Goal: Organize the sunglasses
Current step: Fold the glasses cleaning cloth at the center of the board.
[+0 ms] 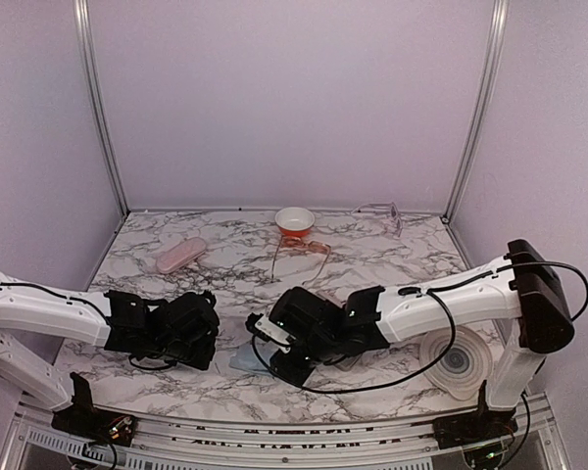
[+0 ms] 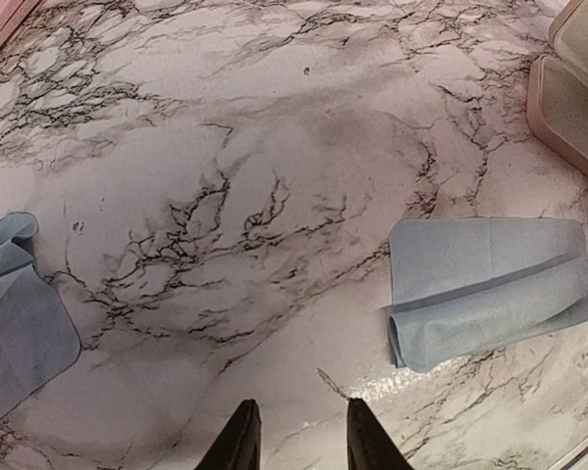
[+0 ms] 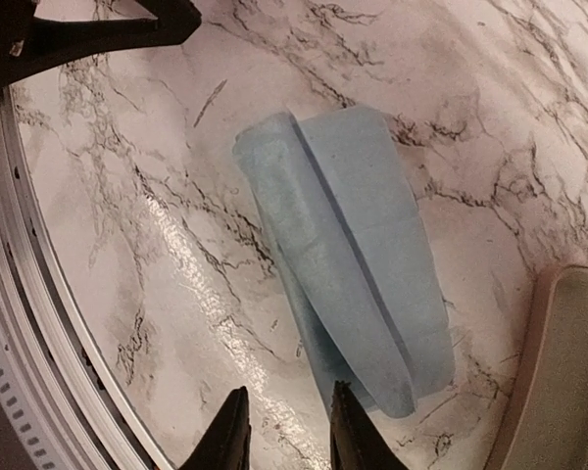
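The orange-brown tinted sunglasses (image 1: 300,251) lie on the marble table just in front of a small red-and-white bowl (image 1: 294,220). The pale, nearly clear sunglasses (image 1: 383,210) lie at the back right by the wall. Neither pair shows in the wrist views. My left gripper (image 1: 209,331) (image 2: 296,436) is open and empty, low over bare marble. My right gripper (image 1: 274,350) (image 3: 286,431) is open and empty, its fingertips at the near end of a folded light blue cloth (image 3: 348,245).
A closed pink case (image 1: 179,255) lies at the back left. An open pink case (image 2: 571,98) (image 3: 568,372) lies beside the folded cloth (image 2: 490,289) (image 1: 243,360). A second blue cloth (image 2: 15,318) lies left of my left gripper. A white round dish (image 1: 456,362) sits at the front right.
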Controlling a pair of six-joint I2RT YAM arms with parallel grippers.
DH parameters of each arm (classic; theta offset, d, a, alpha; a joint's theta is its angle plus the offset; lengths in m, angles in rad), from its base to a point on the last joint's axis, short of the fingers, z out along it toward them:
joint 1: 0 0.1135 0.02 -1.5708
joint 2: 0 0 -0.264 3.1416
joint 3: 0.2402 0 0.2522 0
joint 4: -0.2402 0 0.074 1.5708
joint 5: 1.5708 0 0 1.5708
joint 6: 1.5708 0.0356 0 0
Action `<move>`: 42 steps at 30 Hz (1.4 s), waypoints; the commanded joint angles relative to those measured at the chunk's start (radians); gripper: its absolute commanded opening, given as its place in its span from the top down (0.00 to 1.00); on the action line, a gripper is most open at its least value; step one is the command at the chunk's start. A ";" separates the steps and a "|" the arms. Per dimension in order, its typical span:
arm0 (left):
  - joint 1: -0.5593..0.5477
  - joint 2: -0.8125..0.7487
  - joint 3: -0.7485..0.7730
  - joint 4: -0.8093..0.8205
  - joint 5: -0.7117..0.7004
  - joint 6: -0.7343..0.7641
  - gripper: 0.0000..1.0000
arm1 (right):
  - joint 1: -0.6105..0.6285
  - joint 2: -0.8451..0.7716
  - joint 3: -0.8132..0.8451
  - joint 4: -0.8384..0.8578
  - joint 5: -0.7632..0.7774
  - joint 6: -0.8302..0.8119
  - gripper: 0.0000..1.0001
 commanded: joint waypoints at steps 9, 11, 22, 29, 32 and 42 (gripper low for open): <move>0.003 -0.040 -0.045 0.046 -0.013 -0.026 0.69 | -0.008 0.103 0.051 0.014 -0.072 0.124 0.72; 0.003 -0.038 -0.044 0.046 -0.010 -0.023 0.69 | -0.011 0.105 0.051 0.013 -0.065 0.125 0.72; 0.003 -0.022 -0.039 0.054 -0.004 -0.024 0.69 | -0.040 0.111 0.051 0.010 -0.060 0.112 0.72; 0.004 -0.016 -0.037 0.054 0.000 -0.023 0.69 | -0.052 0.117 0.048 0.018 -0.066 0.106 0.73; 0.003 -0.015 -0.036 0.056 0.001 -0.022 0.69 | -0.054 0.119 0.048 0.024 -0.058 0.106 0.73; 0.003 -0.008 -0.032 0.061 0.020 -0.018 0.70 | -0.097 0.144 0.054 0.049 -0.049 0.107 0.73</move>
